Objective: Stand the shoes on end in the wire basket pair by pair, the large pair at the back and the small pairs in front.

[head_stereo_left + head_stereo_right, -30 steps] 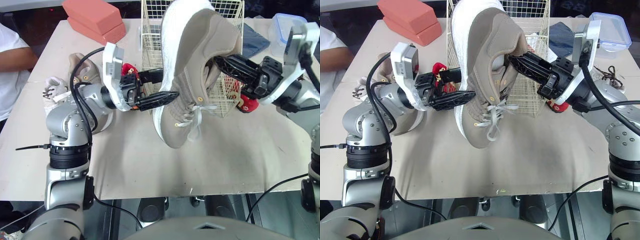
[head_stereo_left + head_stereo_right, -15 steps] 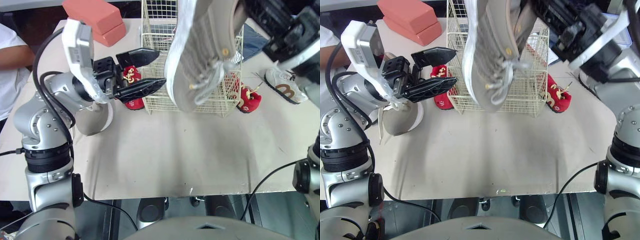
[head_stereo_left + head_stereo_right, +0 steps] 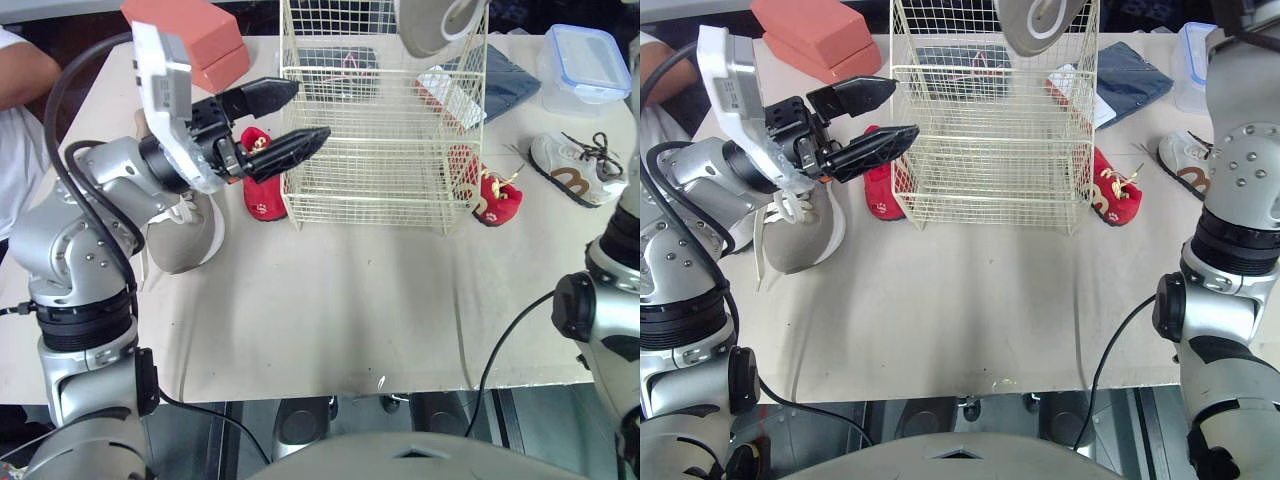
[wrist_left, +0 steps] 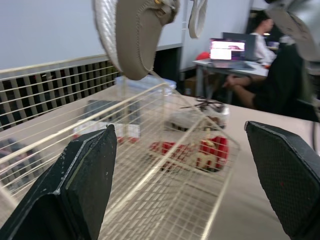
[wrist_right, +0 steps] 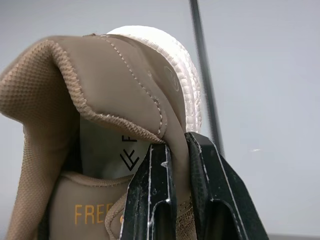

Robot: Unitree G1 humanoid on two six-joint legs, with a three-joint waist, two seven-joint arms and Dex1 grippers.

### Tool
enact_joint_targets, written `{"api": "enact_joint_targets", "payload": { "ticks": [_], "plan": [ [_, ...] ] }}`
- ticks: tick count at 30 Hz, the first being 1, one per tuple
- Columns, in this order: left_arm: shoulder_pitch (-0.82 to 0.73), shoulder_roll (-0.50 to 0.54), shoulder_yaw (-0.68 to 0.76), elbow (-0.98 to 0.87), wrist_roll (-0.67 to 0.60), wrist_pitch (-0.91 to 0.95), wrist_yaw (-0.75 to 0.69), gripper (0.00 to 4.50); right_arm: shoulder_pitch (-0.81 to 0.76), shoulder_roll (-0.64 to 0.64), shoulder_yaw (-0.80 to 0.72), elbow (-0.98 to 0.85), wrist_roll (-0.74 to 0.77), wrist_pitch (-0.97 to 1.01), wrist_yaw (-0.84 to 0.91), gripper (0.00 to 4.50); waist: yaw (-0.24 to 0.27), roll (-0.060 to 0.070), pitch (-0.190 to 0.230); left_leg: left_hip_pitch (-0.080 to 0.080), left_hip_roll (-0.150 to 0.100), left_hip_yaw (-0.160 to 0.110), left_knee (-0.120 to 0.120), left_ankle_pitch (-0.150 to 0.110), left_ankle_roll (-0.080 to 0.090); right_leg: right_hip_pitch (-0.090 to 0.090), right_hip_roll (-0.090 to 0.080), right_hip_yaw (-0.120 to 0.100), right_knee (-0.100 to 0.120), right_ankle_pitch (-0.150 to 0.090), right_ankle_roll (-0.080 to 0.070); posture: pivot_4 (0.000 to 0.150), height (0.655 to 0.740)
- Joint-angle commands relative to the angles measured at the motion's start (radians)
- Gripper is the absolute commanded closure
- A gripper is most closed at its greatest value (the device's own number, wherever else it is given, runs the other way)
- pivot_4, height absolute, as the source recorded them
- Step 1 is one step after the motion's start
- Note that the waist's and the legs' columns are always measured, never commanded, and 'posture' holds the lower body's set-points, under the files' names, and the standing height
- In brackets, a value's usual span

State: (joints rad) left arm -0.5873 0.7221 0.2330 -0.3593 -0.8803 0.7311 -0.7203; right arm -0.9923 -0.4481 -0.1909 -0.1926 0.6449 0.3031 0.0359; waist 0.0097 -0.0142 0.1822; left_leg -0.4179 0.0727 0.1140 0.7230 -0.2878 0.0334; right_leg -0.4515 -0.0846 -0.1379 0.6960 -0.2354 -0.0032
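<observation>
Above the basket [image 3: 365, 170], my right gripper [image 5: 176, 150] pinches the shoe [image 3: 428, 24] by its heel collar; best lowered steadily, toe-first, to the basket's back. My left gripper [image 3: 308, 110] gapes empty beside the basket.

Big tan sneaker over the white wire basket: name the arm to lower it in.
Right. The right claw grips the big tan sneaker by its heel collar above the white wire basket; the left claw is open and empty beside it.
</observation>
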Motion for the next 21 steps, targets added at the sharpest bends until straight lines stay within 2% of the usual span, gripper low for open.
{"api": "enact_joint_targets", "payload": {
  "ticks": [1,8,12,21],
  "plan": [
    [0.000,0.030,0.048,-0.059,0.000,0.001,0.035,0.07,-0.012,0.020,0.014,-0.016,-0.100,-0.081,0.019,4.50,-0.002,0.000,0.000,0.000,0.000,0.000,0.000,0.000,0.000,0.000,0.000,0.000,0.000,0.000,0.000,0.150,0.6860],
    [0.031,0.051,0.063,-0.082,-0.005,0.000,0.052,0.07,0.032,0.050,0.066,0.019,-0.241,-0.084,0.042,4.50,-0.011,0.000,0.000,0.000,0.000,0.000,0.000,0.000,0.000,0.000,0.000,0.000,0.000,0.000,0.000,0.150,0.6860],
    [0.046,0.061,0.073,-0.088,-0.008,-0.004,0.050,0.07,0.080,0.002,0.132,0.016,-0.355,-0.002,0.061,4.50,-0.011,0.000,0.000,0.000,0.000,0.000,0.000,0.000,0.000,0.000,0.000,0.000,0.000,0.000,0.000,0.150,0.6860],
    [0.057,0.088,0.072,-0.072,0.015,-0.021,0.036,0.07,0.150,-0.025,0.168,-0.053,-0.424,0.255,0.060,4.50,-0.008,0.000,0.000,0.000,0.000,0.000,0.000,0.000,0.000,0.000,-0.001,0.000,0.000,0.000,0.000,0.150,0.6860]
  ]
}}
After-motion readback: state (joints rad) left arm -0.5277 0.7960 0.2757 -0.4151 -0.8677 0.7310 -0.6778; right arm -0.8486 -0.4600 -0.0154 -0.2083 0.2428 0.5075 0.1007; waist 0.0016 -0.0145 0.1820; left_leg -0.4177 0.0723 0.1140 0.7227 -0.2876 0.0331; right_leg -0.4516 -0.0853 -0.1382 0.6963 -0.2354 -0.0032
